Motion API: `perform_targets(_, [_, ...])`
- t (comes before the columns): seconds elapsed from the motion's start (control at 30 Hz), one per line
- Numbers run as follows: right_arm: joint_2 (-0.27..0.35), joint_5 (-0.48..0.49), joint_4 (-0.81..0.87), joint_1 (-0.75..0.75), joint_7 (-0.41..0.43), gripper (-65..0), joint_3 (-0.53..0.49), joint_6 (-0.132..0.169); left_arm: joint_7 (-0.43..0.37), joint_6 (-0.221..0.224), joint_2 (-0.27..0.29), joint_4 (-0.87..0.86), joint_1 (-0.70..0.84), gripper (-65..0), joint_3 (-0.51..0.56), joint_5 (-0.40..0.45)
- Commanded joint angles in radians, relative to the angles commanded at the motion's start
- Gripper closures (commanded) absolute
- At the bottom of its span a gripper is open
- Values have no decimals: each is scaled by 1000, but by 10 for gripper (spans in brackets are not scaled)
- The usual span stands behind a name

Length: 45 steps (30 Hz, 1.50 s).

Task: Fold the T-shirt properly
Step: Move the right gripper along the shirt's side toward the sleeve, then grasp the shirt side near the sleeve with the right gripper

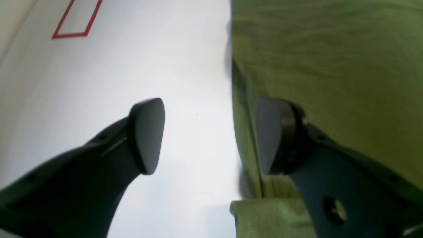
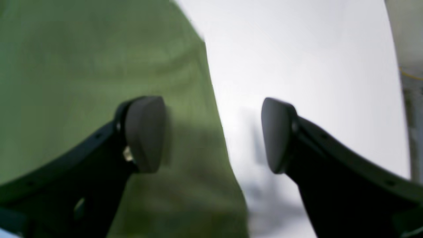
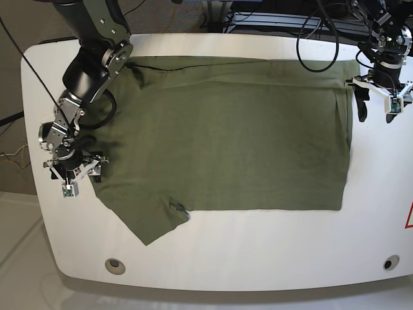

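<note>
T-shirt (image 3: 232, 135) spread flat across middle of white tabletop (image 3: 271, 252), one sleeve angled toward front-left corner. Left claw (image 1: 211, 135) wide, empty, straddling cloth's right-hand edge, one pad (image 1: 274, 135) over fabric. Right claw (image 2: 211, 134) wide, empty, straddling cloth's left-hand edge near tabletop's left side.

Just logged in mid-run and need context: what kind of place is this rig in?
Likely a robotics lab bench, not a home: a white table with red tape marks, bundled cables behind it, and the T-shirt spread between the left gripper and right gripper.
</note>
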Motion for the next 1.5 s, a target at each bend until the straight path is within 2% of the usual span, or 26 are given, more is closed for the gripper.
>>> perform_targets(0.23, [18,-2,-121,40,57,-435,0,0,0,0,0,0,0,-414,0,0])
perform_targets(0.7, [14,2,-133,3,84,-431,5,0,0,0,0,0,-2,-414,0,2])
perform_targets(1.03, [-17,2,-87,-37,83,-431,3,0,0,0,0,0,-5,-414,2,2])
perform_targets(1.4, [-84,-6,-3,-55,77,-428,2,0,0,0,0,-2,-6,-414,3,2])
perform_targets(1.5, [-89,-6,-2,-55,77,-397,-2,0,0,0,0,-2,-6,-414,3,2])
